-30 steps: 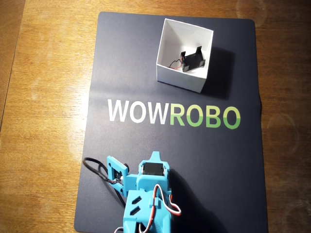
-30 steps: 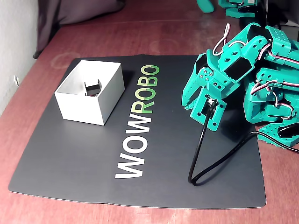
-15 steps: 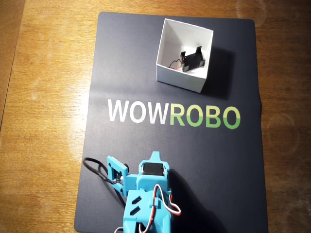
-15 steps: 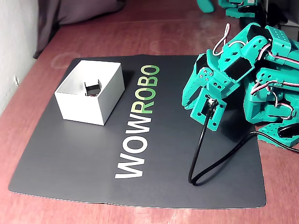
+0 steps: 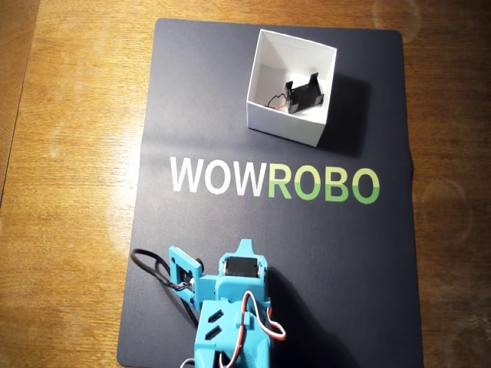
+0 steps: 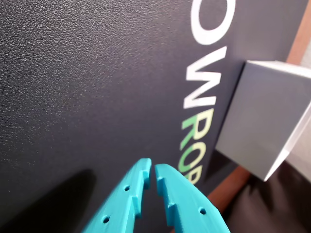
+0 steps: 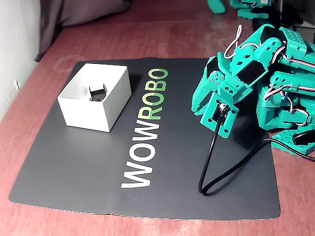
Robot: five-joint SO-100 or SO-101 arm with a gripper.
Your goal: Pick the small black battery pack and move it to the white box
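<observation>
The small black battery pack point(image 5: 304, 93) lies inside the white box point(image 5: 265, 123) at the far end of the mat, with thin wires beside it. It also shows in the fixed view point(image 7: 97, 92), low in the box point(image 7: 91, 114). My teal gripper point(image 6: 151, 167) is shut and empty, with its tips almost touching just above the black mat. In the overhead view the gripper point(image 5: 245, 245) is folded back near the mat's near edge, far from the box. In the wrist view the box's outer wall point(image 6: 265, 128) stands to the right.
The black mat point(image 5: 192, 92) carries the lettering WOWROBO point(image 5: 274, 182) across its middle. A black camera cable point(image 7: 216, 172) loops on the mat beside the arm point(image 7: 256, 69). Wooden table surrounds the mat. More teal robot parts stand at the right of the fixed view point(image 7: 295, 98).
</observation>
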